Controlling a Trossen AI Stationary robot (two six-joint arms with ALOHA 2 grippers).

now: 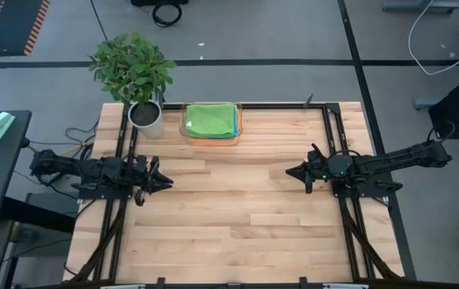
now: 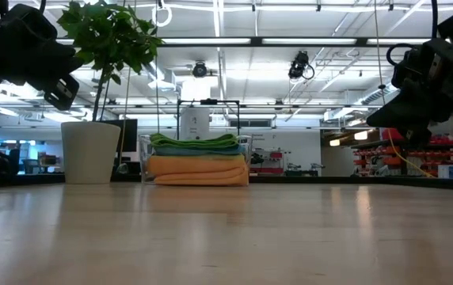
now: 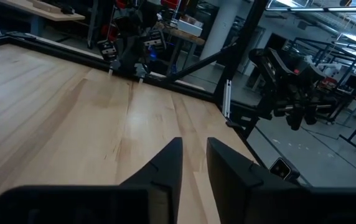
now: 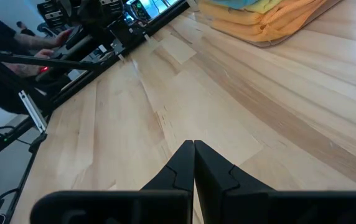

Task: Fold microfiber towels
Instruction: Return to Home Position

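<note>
Overhead, we see a single container on the table (image 1: pixel 237 225): a clear plastic tray (image 1: pixel 184 124) at the far edge, left of centre, just to the right of a potted plant (image 1: pixel 133 64). Inside it the microfiber towels (image 1: pixel 211 119) lie folded in one flat stack. We read the layers best in the low view: a green towel (image 2: pixel 195 140) on top, a blue towel (image 2: pixel 199 149) directly beneath it, and yellow and orange towels (image 2: pixel 199 168) making up the thick lower part of the pile. From above, only the green layer shows in full, with slim blue and orange edges at its right and near sides.

We place the left gripper (image 1: pixel 168 184) at the table's left side, raised above the wood and pointing right; its fingers stand slightly apart and hold nothing. The right gripper (image 1: pixel 291 171) hangs at the right side, pointing left, its fingers pressed together on nothing. Both sit nearer than the tray and well apart from it.
</note>
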